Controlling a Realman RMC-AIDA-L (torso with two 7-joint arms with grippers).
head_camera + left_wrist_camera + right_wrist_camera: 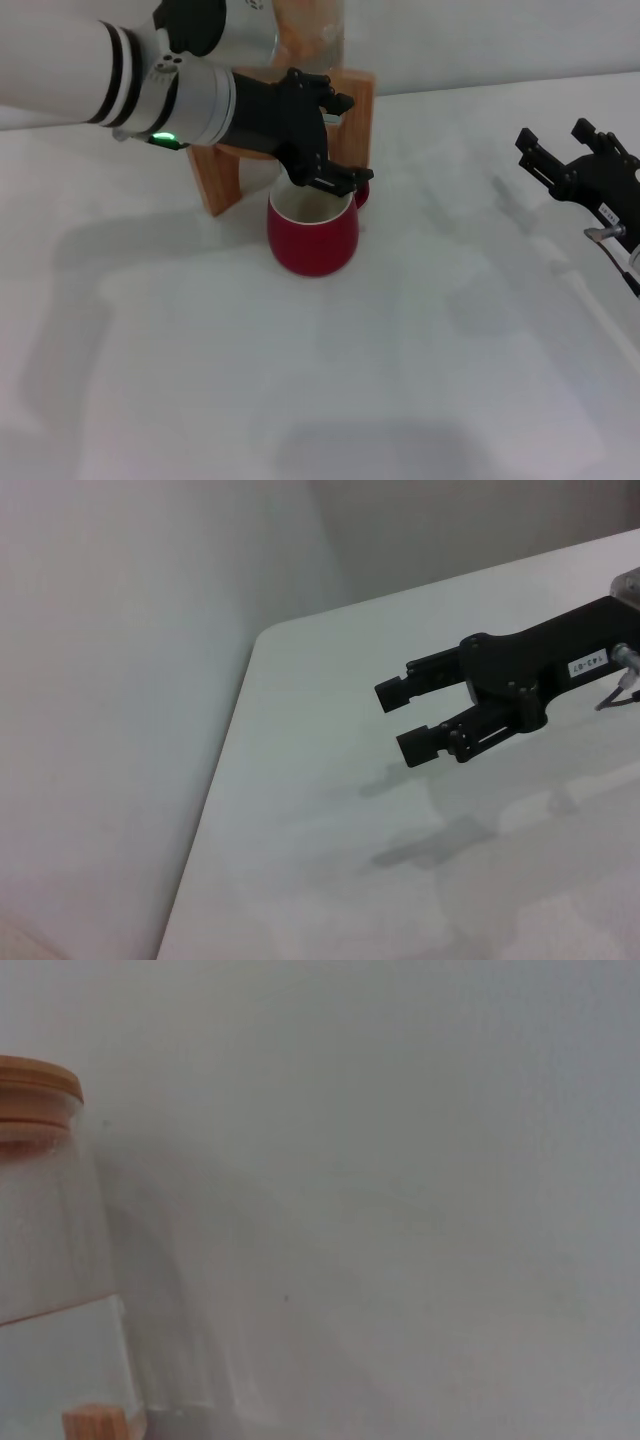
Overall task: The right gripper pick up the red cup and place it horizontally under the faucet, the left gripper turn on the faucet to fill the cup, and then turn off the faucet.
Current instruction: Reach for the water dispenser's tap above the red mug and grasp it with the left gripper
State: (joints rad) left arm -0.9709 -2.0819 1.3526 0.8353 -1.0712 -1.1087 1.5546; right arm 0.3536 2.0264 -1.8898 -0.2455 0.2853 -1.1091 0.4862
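left gripper at the faucet, cup waiting beneath

the cup (312, 232) stands upright on the white table (400, 380), right in front of the wooden stand (215, 180), its white inside showing and no water that i can make out. the left gripper (318, 135) hangs directly above the cup's rim, reaching in from the robot's left, its fingers (335, 180) spread wide around the spot where the faucet should stick out from the stand. the faucet itself is hidden behind the claw, so whether the fingers grip the lever cannot be told. the jar (45, 1210) sits on top of the stand.

the right gripper (565, 150) is well apart to the right, fingers spread and holding nothing; the left wrist view shows the same (410, 720).

what matters next, i judge, is the lever just under the left claw, above the cup: the left arm is the nearer by far.
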